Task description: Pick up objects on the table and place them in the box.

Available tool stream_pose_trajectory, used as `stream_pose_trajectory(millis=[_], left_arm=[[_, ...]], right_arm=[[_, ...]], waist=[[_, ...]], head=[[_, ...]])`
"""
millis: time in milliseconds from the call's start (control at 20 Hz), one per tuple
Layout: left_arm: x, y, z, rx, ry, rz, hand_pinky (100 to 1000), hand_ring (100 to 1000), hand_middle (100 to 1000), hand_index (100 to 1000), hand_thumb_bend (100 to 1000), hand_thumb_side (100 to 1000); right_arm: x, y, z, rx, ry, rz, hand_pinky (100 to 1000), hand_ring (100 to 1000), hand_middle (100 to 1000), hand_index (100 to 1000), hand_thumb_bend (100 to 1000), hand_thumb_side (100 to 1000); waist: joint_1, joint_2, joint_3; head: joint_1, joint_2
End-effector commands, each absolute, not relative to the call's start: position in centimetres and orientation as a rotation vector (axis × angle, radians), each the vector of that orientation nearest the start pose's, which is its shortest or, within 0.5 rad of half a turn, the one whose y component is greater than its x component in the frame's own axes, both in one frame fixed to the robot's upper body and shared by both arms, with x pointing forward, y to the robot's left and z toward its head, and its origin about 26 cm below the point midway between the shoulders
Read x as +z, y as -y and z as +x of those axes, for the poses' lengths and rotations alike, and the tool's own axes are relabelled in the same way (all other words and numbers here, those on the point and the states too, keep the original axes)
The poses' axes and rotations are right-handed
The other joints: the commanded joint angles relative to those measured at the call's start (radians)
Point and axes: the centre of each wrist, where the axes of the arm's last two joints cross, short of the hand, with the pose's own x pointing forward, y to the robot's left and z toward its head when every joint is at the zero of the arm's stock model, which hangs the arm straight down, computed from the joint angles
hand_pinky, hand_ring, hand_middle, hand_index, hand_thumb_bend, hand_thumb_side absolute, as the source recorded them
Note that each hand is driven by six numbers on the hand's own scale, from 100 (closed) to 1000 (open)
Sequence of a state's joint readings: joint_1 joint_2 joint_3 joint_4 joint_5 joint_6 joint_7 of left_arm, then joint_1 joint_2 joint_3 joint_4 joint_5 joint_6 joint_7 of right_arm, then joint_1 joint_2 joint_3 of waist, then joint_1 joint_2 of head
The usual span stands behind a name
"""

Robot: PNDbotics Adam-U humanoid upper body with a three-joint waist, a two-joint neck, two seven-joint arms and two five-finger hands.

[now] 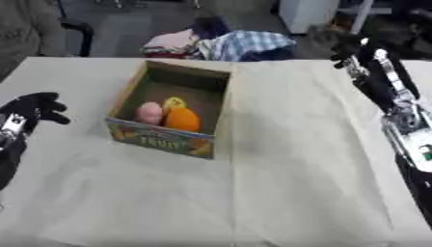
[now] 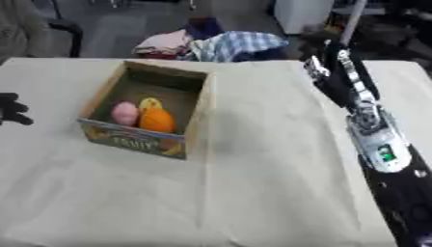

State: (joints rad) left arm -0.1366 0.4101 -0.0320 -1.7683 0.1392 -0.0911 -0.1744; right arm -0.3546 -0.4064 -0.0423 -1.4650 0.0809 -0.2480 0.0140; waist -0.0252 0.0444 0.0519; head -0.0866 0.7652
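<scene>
A cardboard fruit box point(image 1: 135, 132) stands open on the cloth-covered table, left of centre. Inside it, against the near wall, lie a pink round object point(image 1: 149, 113), an orange one point(image 1: 184, 120) and a small yellow one point(image 1: 175, 102) just behind them. My left hand point(image 1: 35, 108) hovers at the table's left edge, to the left of the box, open with fingers spread and holding nothing. My right arm reaches up the right side, and its hand point(image 2: 324, 54) is over the far right of the table, well away from the box. That hand is dark and blurred.
A white cloth point(image 1: 287, 159) covers the table, and I see no loose objects on it. A heap of folded clothes point(image 1: 228, 42) lies just beyond the far edge. A chair point(image 1: 80, 34) stands at the far left.
</scene>
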Motion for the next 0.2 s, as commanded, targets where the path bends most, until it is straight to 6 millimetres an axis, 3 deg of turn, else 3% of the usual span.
stream_pose_trajectory(millis=[50, 200], left_arm=[[11.02, -30.68, 30.32, -0.492, 1.949, 0.004, 994, 614, 628, 799, 221, 861], [10.86, -30.70, 30.24, -0.485, 1.949, 0.002, 994, 614, 627, 798, 223, 861]], right_arm=[[11.50, 33.39, 35.70, 0.387, 2.051, -0.373, 648, 678, 680, 841, 100, 753], [10.97, 33.49, 35.20, 0.353, 2.037, -0.372, 646, 676, 676, 839, 100, 757]], waist=[[0.003, -0.004, -0.003], [0.004, -0.001, -0.003]], head=[[-0.009, 0.005], [-0.015, 0.005]])
